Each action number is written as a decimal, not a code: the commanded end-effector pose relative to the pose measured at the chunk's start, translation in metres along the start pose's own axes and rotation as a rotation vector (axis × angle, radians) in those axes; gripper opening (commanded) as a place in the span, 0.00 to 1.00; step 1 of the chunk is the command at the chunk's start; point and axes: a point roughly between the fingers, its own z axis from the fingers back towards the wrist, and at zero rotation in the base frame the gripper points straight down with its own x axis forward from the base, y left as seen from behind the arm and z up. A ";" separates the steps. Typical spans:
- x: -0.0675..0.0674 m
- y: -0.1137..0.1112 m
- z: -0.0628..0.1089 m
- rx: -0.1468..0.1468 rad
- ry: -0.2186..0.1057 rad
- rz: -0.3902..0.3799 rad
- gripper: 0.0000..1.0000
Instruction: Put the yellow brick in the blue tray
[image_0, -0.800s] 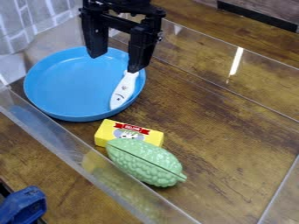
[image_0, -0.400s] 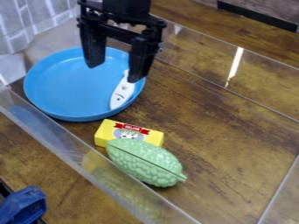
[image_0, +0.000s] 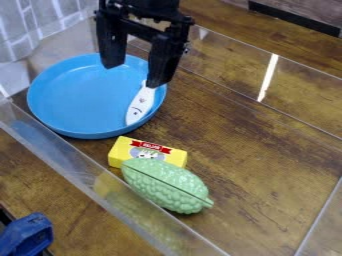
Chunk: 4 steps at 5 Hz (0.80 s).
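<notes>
overhead, the black gripper (image_0: 138, 72) hangs pointing down over the right part of the blue tray (image_0: 60, 108), its two long dark fingers (image_0: 163, 60) spread wide with nothing between them. the left finger ends above the tray's back floor, the right one above the tray's right rim. whether either tip touches the tray cannot be told from this angle.

the blue tray is a round shallow bright-blue dish with a raised rim, sitting at the left of the wooden table (image_0: 254, 140). inside it, against the right wall, lies a small white object (image_0: 139, 103) with a dark spot on it; what it is cannot be made out.

the yellow brick (image_0: 146, 154) lies flat on the table outside the tray, just below and to the right of the tray's near rim, apart from it. its top carries a red-and-grey picture label. a bumpy green toy vegetable (image_0: 168, 187), oval and lying on its side, sits right against the brick's lower right edge, seemingly touching it.

a clear plastic wall (image_0: 80, 165) runs along the near side of the table, from the left edge toward the bottom. beyond it, in the bottom left corner, a blue plastic object shows. the tabletop is dark glossy wood with bright reflections at the right.
</notes>
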 end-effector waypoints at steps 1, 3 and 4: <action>0.005 0.004 0.013 -0.001 -0.049 -0.010 1.00; 0.002 0.021 0.008 -0.024 -0.045 0.025 1.00; 0.007 0.023 0.003 -0.023 -0.039 0.025 1.00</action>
